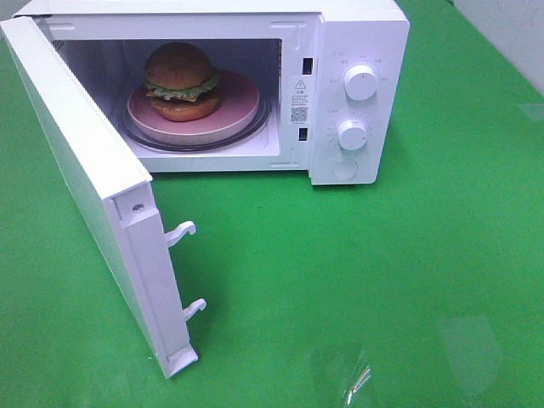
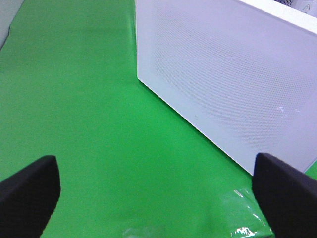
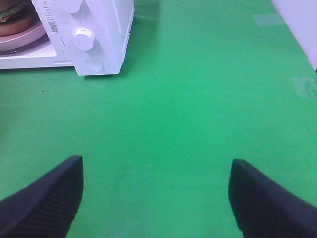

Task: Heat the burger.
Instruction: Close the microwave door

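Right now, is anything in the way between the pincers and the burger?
The open microwave door stands in front of the left pincer. The microwave's control-panel side lies between the right pincer and the burger.

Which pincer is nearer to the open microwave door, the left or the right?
Left. The left pincer sits open beside the outer face of the microwave door; the right pincer, also open, hovers over the green cloth, facing the control panel.

so the burger (image 1: 179, 81) sits on a plate (image 1: 234, 110) inside the microwave (image 1: 361, 51), door (image 1: 81, 178) swung open to the left, all on the surface (image 1: 382, 280).
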